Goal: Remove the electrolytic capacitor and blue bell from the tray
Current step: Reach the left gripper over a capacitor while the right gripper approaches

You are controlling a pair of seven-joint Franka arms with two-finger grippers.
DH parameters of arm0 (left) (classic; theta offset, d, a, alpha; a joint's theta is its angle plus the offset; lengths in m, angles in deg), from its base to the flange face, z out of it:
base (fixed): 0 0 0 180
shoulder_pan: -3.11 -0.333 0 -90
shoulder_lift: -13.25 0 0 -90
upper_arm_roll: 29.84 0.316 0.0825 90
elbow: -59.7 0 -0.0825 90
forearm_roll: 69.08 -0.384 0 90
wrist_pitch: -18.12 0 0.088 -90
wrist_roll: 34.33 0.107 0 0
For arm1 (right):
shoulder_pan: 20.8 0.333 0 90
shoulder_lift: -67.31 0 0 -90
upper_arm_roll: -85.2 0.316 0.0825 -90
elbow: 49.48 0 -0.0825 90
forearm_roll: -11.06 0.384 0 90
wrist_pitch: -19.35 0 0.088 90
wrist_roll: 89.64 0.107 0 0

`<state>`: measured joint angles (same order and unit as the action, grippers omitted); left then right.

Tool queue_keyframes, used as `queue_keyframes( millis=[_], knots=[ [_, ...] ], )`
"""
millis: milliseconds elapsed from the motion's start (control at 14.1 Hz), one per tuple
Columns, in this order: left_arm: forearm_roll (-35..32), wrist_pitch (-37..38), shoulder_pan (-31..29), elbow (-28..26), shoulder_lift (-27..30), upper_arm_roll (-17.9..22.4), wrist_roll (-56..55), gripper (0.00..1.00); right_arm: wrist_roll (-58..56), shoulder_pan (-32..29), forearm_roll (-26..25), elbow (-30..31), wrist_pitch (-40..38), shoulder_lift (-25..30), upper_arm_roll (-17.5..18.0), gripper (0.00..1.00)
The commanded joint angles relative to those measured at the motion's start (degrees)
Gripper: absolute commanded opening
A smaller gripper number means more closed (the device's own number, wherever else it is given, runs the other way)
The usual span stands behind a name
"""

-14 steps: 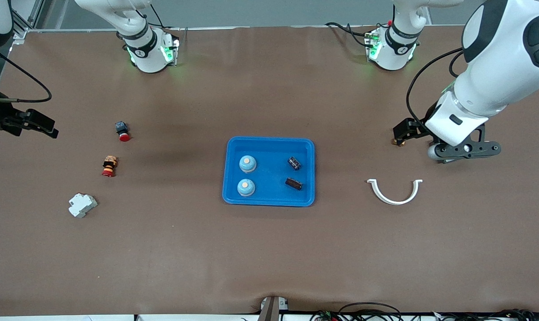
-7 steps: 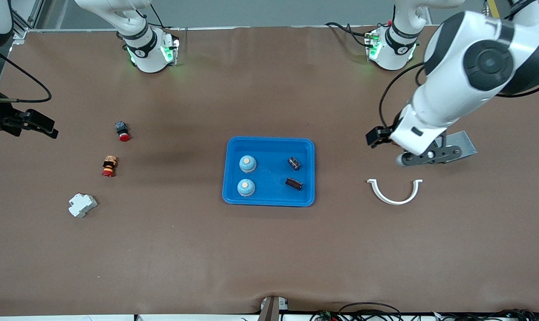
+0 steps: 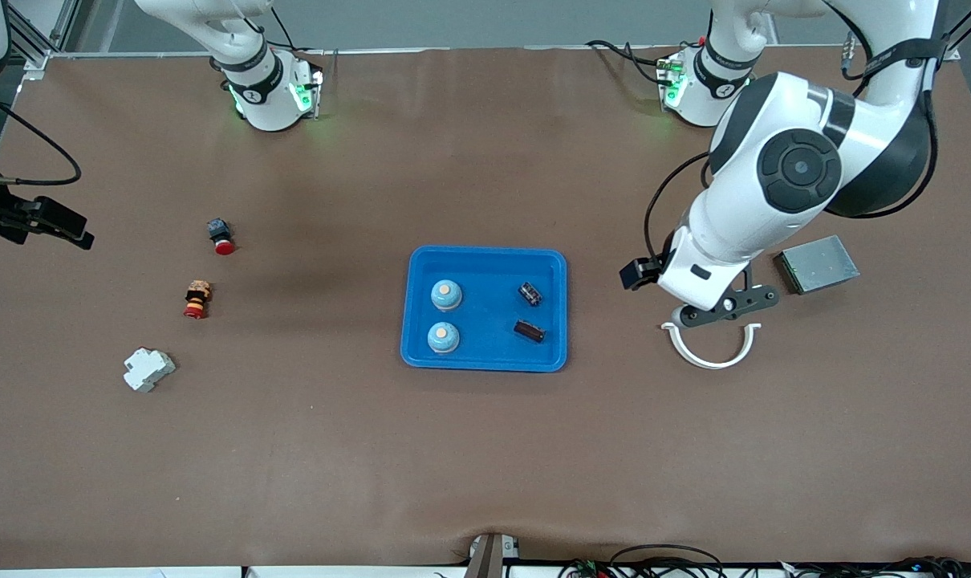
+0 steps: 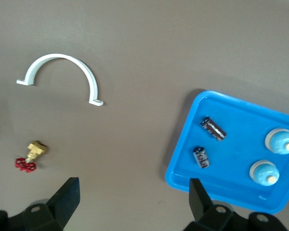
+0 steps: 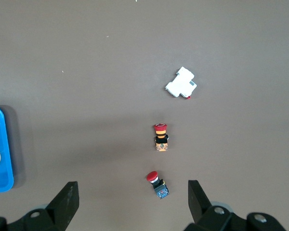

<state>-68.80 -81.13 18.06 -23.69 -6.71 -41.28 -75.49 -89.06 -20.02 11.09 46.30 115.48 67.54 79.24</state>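
Capacitors (image 3: 530, 311), bells (image 3: 444, 316) inside tray (image 3: 485, 257) rim; brown table (image 3: 485, 449) around.

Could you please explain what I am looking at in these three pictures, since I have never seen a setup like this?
These are two robot arms at a brown table, each ending in a two-finger claw. The wide picture comes from a high camera facing the arms; the other two come from cameras on the arms' wrists, looking down past the fingers.

In the middle lies a blue tray holding two bells and two capacitors.

The left claw hangs open and empty over the table near a white clamp, with a grey box beside it. Its wrist view also shows a small red-handled valve.

The right claw, also open and empty, waits at its end of the table, over two red buttons and a white breaker.
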Motion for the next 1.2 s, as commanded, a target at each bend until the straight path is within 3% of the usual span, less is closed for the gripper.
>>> queue_keyframes(
  millis=[0, 1133],
  knots=[
    [0.6, -1.4, 1.7, 1.7, -1.9, 0.2, -3.7, 1.00, 0.6, 0.2, -0.6, 0.5, 0.0, 0.3, 0.4, 1.00],
    [0.2, -16.8, 6.0, 1.8, -12.3, 0.8, -19.4, 1.00, 0.7, 0.2, -0.3, 0.6, 0.6, -0.3, 0.6, 1.00]
  ],
)
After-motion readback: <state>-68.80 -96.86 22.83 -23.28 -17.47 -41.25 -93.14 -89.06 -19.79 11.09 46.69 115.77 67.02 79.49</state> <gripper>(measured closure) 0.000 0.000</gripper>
